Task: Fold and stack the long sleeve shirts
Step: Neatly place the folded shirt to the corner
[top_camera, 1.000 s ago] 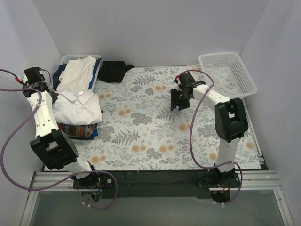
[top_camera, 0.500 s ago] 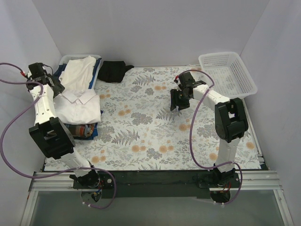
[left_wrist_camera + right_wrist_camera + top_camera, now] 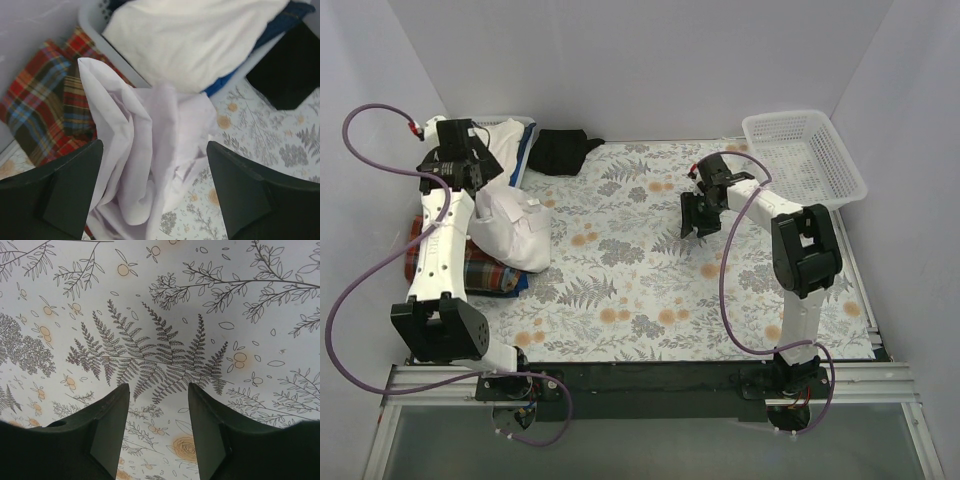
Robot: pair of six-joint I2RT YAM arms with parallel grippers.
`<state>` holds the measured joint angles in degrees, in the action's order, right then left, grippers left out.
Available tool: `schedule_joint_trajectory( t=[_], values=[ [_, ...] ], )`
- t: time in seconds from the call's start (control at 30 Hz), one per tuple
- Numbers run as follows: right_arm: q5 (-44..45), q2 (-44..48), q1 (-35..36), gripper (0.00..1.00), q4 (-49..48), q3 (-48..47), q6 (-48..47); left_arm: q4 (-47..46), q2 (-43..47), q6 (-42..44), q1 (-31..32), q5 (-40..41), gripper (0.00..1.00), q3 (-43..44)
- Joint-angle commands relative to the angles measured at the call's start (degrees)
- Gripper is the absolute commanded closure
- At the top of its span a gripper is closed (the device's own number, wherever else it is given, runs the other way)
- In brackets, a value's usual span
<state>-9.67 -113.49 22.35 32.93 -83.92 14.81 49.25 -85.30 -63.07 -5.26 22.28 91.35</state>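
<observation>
A: White shirt (image 3: 150,150)?
B: Crumpled in a heap on the plaid shirt (image 3: 45,100), at the table's left side, beside the basket (image 3: 95,20).
A: Left gripper (image 3: 155,150)?
B: Above the heap, jaws wide, gripping nothing.
A: Right gripper (image 3: 158,390)?
B: Over the floral cloth (image 3: 165,315), jaws apart, empty.

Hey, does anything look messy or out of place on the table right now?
Yes. The white shirt lies in a crumpled heap, not a flat fold, partly over the plaid shirt on the left, beneath the open left gripper.
</observation>
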Motion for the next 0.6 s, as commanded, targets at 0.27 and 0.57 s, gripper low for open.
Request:
schedule_joint_trajectory(
  t=[0.27, 0.57],
  values=[
    [-4.7, -2.3, 0.1, 0.42, 0.3, -4.7, -0.4, 3.6, 3.3, -1.8, -1.0, 11.5, 0.06, -0.6],
    [-10.3, -8.8, 7.2, 0.41, 2.7, -15.9, -3.0, 0.5, 3.4, 1.1, -1.1, -7.6, 0.03, -4.3]
  ],
)
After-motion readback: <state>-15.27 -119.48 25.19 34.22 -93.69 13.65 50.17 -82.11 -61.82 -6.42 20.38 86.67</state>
